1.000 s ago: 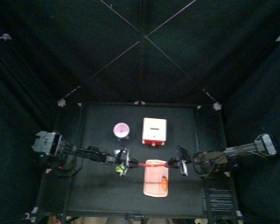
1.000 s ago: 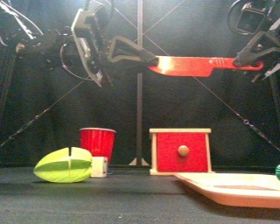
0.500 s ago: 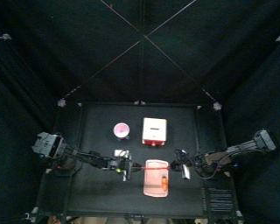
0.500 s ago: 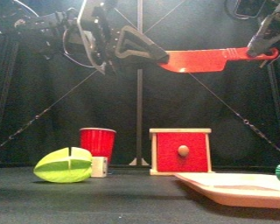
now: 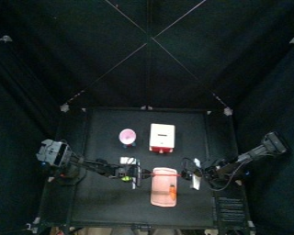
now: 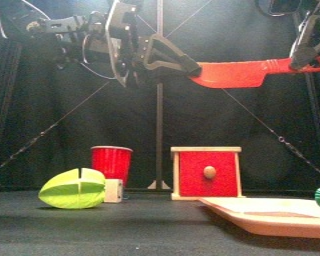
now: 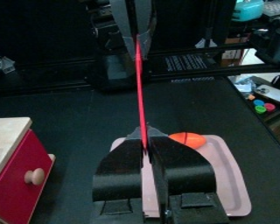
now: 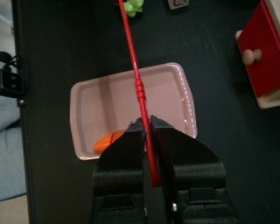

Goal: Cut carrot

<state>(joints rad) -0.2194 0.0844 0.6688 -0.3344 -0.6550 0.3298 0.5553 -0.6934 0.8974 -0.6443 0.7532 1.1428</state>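
Observation:
The carrot [image 7: 185,137] is a short orange piece lying on the pale pink board [image 7: 230,171]; it also shows as the carrot [image 8: 108,140] on the board [image 8: 119,96]. High above the table a red-bladed knife [image 6: 240,72] with a red handle hangs almost level between both arms. My left gripper [image 6: 170,58] is shut on its blade end and my right gripper [image 6: 307,50] on its handle end. In each wrist view the knife [image 7: 143,96] runs edge-on out of the shut jaws, as a thin red line [image 8: 133,61].
A red box [image 6: 206,172] with a round knob stands mid-table, a red cup [image 6: 112,162] to its left. A yellow-green item [image 6: 72,188] lies near the front left. The board [image 6: 276,212] reaches the front right edge.
In the front view the knife has shifted to the right with both grippers on it, and its handle end has risen slightly. The left arm has followed toward the middle.

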